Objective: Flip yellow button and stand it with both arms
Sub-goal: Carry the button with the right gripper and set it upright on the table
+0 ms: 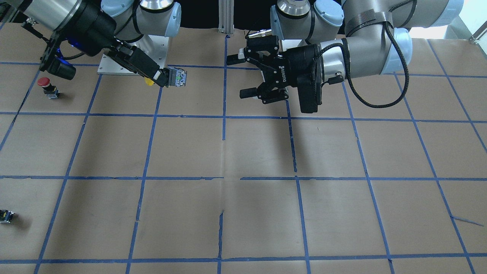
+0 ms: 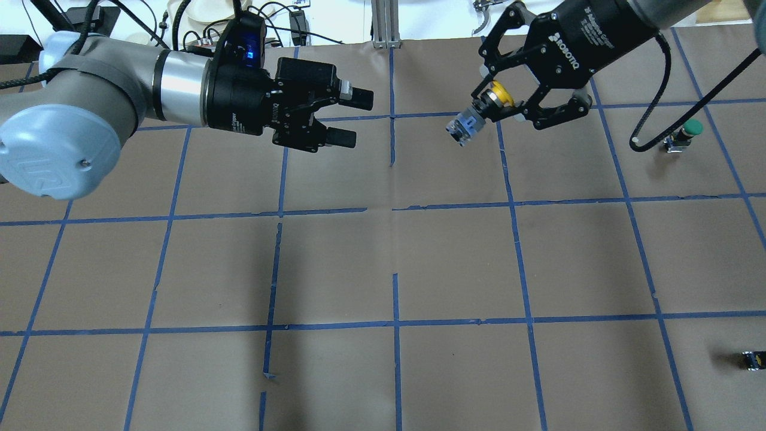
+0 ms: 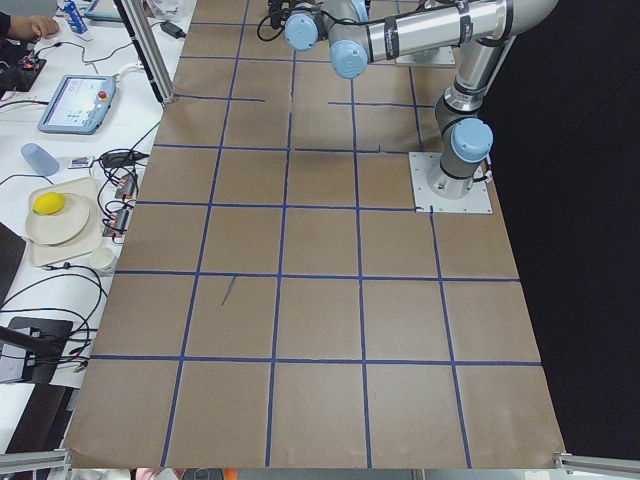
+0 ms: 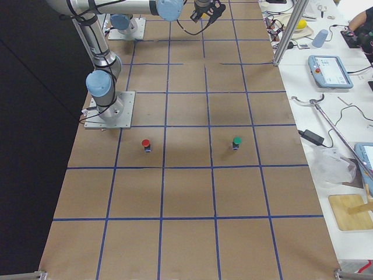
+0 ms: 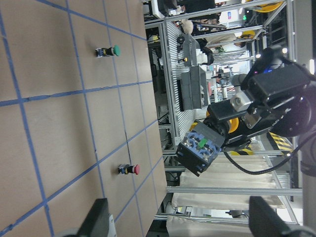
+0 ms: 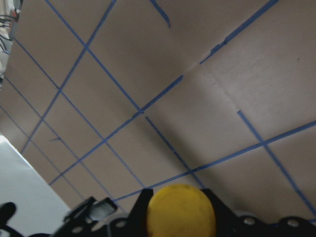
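One fixed camera across the brown paper-covered table with blue tape grid (image 1: 243,152) faces the robot's side at 12 o'clock; another looks forward over its shoulders. Two end cameras look lengthwise from farther off. The right wrist camera sits tight on the yellow round-capped push-button (image 6: 180,210) at 6 o'clock; the left wrist camera shares it.

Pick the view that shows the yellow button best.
Overhead exterior: the yellow button shows cap and body together, held aloft in the right gripper. Left wrist shows mainly its body end, front-facing a sliver of cap, right wrist only the cap. The side views are too distant.
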